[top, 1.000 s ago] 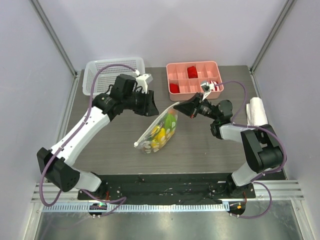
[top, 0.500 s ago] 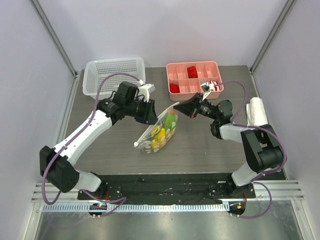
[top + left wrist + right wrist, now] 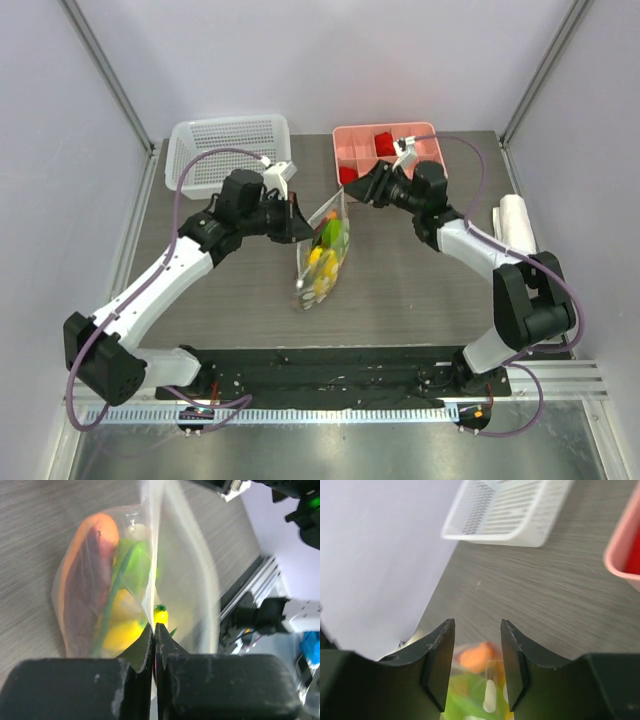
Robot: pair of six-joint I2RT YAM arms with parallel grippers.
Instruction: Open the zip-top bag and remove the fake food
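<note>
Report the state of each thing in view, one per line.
zip-top bag: held upright, zip state unclear
fake food: inside the bag
left gripper: shut on the bag's edge
right gripper: fingers apart over the bag's top
white basket: upright, untouched
pink tray: holds red blocks

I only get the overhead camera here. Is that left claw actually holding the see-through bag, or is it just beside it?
Observer: Holding it. The left wrist camera shows the left gripper closed on a fold of the zip-top bag.
Operator: What's inside? I only see yellow and green blobs.
Observer: Up close: yellow bananas, a green piece, and a long orange-and-maroon sausage-like piece.
Operator: And the other claw?
Observer: On its own camera the right gripper has a gap between its fingers, with the bag showing in that gap. It isn't pinching anything.
</note>
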